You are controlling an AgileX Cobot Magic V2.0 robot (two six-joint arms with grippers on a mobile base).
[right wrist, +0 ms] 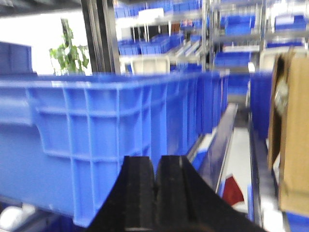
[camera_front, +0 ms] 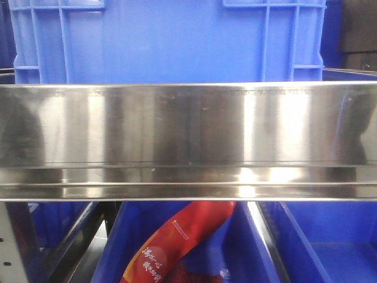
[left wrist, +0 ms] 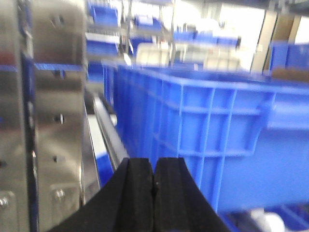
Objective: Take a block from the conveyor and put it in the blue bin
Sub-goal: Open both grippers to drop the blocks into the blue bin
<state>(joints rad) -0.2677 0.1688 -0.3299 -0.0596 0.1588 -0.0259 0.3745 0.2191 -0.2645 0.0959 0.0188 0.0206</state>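
Observation:
No conveyor and no block show in any view. A large blue bin (camera_front: 165, 41) stands on a steel shelf right in front of me. It also shows in the left wrist view (left wrist: 217, 140) and in the right wrist view (right wrist: 106, 130). My left gripper (left wrist: 154, 166) is shut and empty, its black fingers (left wrist: 137, 193) pressed together beside the bin's ribbed wall. My right gripper (right wrist: 157, 164) is shut and empty, just in front of the bin's other end.
A shiny steel shelf rail (camera_front: 188, 141) spans the front view. Below it lie lower blue bins (camera_front: 318, 247) and a red printed packet (camera_front: 177, 242). A steel upright (left wrist: 48, 116) stands left of the left gripper. A cardboard box (right wrist: 289, 135) is right of the right gripper. Racks of blue bins fill the background.

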